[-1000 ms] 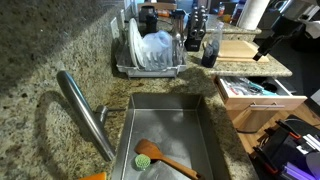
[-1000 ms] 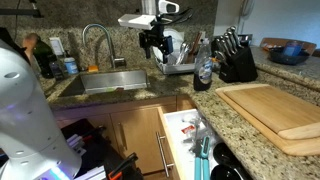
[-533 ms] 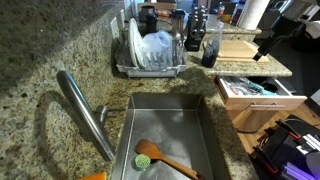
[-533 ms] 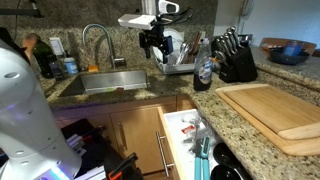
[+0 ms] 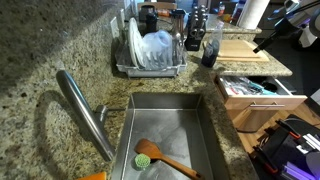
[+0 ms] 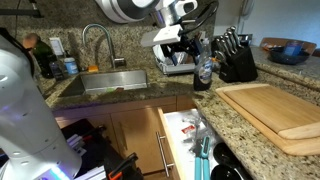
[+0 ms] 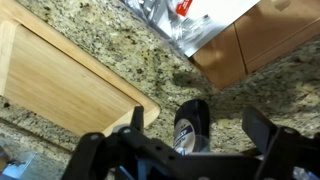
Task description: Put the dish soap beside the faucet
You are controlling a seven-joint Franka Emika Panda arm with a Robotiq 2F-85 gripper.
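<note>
The dish soap (image 6: 203, 72) is a small dark bottle with a paler top. It stands on the granite counter between the dish rack and the cutting board, and shows in an exterior view (image 5: 210, 47). In the wrist view I look down on the dish soap (image 7: 192, 122), which appears between my two fingers without touching them. My gripper (image 7: 200, 126) is open, hovering to one side of the bottle (image 6: 190, 45). The faucet (image 5: 85, 112) is a long steel spout at the sink's back edge (image 6: 96, 38), well away from the bottle.
A dish rack (image 5: 150, 52) with plates stands beside the bottle. A knife block (image 6: 238, 56) and a wooden cutting board (image 6: 272, 110) lie past it. A drawer (image 6: 180, 140) is open below. The sink (image 5: 195, 125) holds a wooden spoon (image 5: 170, 160).
My arm has swung away from the dish rack side and now has the gripper nearer the dish soap. The bottle has not moved.
</note>
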